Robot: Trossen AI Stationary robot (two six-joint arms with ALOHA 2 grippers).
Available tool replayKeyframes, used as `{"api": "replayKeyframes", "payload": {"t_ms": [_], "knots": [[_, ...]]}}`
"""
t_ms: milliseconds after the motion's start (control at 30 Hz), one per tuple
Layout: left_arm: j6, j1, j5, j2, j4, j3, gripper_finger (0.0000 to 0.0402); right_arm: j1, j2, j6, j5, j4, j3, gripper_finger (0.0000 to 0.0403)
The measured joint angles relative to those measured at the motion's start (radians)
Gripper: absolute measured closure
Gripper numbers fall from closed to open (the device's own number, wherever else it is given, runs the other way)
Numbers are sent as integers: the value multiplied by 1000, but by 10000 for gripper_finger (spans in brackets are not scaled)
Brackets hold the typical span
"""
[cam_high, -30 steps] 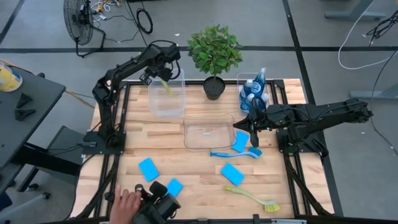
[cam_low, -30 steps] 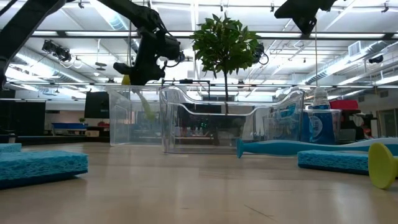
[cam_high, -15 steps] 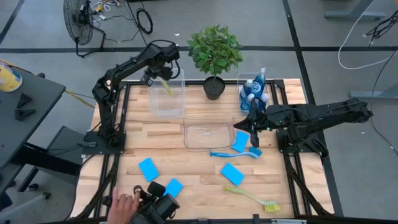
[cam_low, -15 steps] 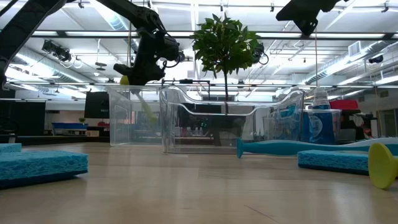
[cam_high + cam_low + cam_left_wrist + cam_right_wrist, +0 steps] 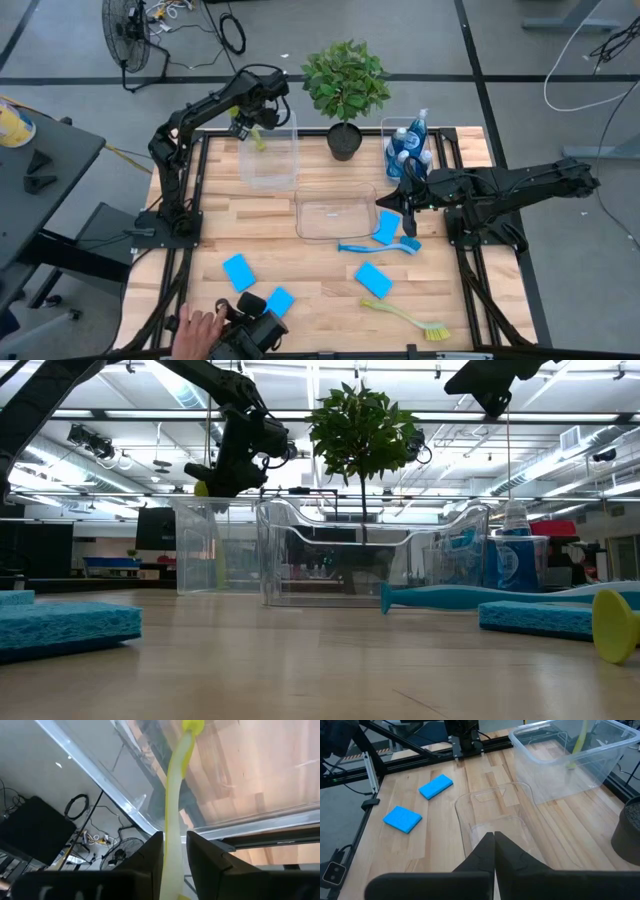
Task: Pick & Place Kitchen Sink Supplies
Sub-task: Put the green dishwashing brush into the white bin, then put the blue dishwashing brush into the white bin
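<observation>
Release is the step in hand, by my judgement: the left tool [image 5: 174, 862] hangs over the far rim of the tall clear plastic bin [image 5: 268, 168], fingers parted a little around the handle of a yellow-green long-handled dish brush [image 5: 172, 815]. The brush's long axis points almost straight down from the tool into the bin; whether it is gripped or slipping I cannot tell. The right tool [image 5: 494, 851], clenched empty, waits above the low clear tray [image 5: 335, 215].

No text, brand or number can be read anywhere; the blue labels on the small bottles [image 5: 515, 563] show only an illegible pale mark.
</observation>
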Motion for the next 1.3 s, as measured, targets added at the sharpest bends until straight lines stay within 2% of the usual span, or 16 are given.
{"api": "replayKeyframes", "payload": {"t_ms": [633,900,1000,1100,1300], "knots": [[-26,3,-26,0,35,0,209,0,0,0,0,-1,0,399],[-27,-37,-38,-2,35,0,204,0,0,0,0,-1,0,399],[-57,-67,-80,-3,34,0,204,0,0,0,0,-1,0,399],[-82,-108,-109,-16,26,2,204,0,0,0,0,-1,0,399],[-102,-214,-103,-63,7,2,204,0,0,-10,0,-10,0,399]]}}
